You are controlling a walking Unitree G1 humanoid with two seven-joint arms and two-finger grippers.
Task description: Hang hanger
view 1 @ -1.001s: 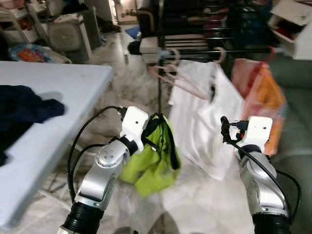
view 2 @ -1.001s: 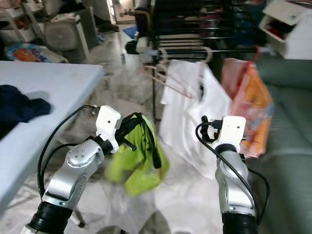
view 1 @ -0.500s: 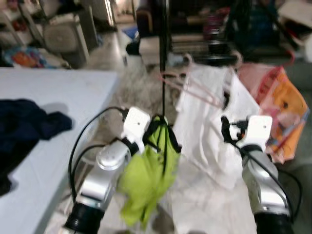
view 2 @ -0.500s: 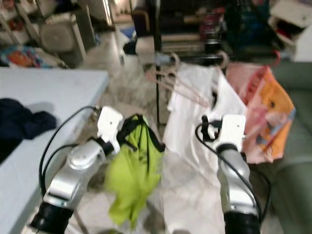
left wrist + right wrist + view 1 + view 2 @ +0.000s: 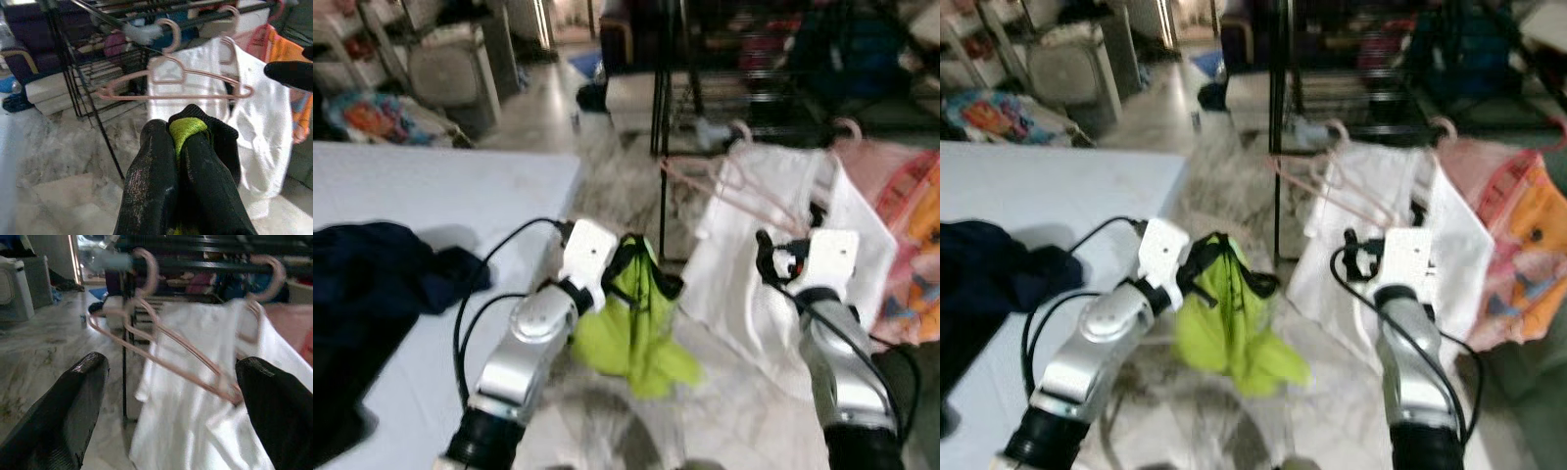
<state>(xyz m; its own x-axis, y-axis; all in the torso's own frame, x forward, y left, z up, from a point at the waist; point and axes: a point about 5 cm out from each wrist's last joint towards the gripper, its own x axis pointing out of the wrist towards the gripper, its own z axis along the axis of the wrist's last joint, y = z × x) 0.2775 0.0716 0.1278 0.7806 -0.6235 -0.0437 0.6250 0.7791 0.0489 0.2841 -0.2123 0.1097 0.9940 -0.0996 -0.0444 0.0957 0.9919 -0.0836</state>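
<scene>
Fingers (image 5: 149, 191) of the left gripper (image 5: 178, 161) are pressed together on a lime-green garment (image 5: 631, 328) with black trim, pinching its top edge so the cloth hangs down below the gripper, above the marble floor (image 5: 607, 186). The right gripper (image 5: 171, 396) is spread wide with nothing between its fingers (image 5: 73, 406), and it is held up facing the drying rack (image 5: 93, 68).

On the rack's top bar hangs an empty pink hanger (image 5: 171, 85) (its hook is over the bar, the frame tilted a little). Just beside it on the same bar, a second pink hanger (image 5: 266, 276) carries a white shirt (image 5: 1381, 215), which hangs down in front of the rack. Further along the rack from the shirt, on the robot's right, hangs an orange and pink cloth (image 5: 1523, 245). The green garment is near the rack but apart from it, lower than the bar and in front of the rack's dark upright post (image 5: 663, 166).

To the left of the rack stands a white table (image 5: 431, 196), with a dark navy garment (image 5: 372, 294) heaped on it. Behind the rack the room is cluttered and blurred.
</scene>
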